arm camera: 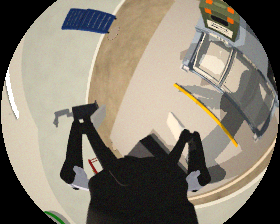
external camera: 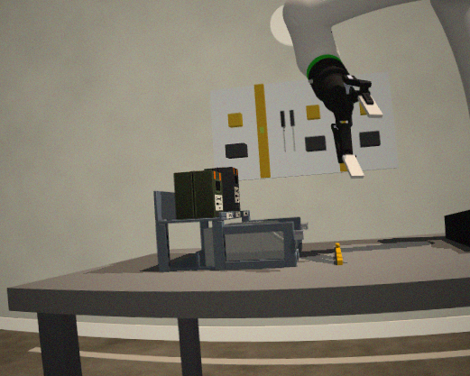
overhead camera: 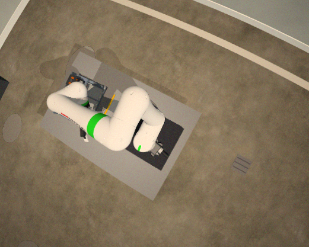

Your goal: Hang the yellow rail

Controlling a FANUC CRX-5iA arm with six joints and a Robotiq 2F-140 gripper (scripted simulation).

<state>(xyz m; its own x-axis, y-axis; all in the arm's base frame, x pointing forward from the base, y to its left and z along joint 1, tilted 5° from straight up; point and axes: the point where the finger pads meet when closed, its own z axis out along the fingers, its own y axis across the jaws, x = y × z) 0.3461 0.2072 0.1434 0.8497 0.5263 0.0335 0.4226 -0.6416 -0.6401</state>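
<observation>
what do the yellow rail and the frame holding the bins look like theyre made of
Yellow rail: uniform matte yellow, no grain or shine, so painted metal or plastic; unclear which. Frame: flat blue-grey with square, thin-walled posts, likely painted metal, though the look leaves it open.

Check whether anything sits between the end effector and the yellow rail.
Nothing visible does. The open end effector hangs high above the table, and the yellow rail lies there beside the bin fixture, with only open air between.

Yellow rail [external camera: 338,253] flat on table, beside bins [external camera: 254,244]
</observation>
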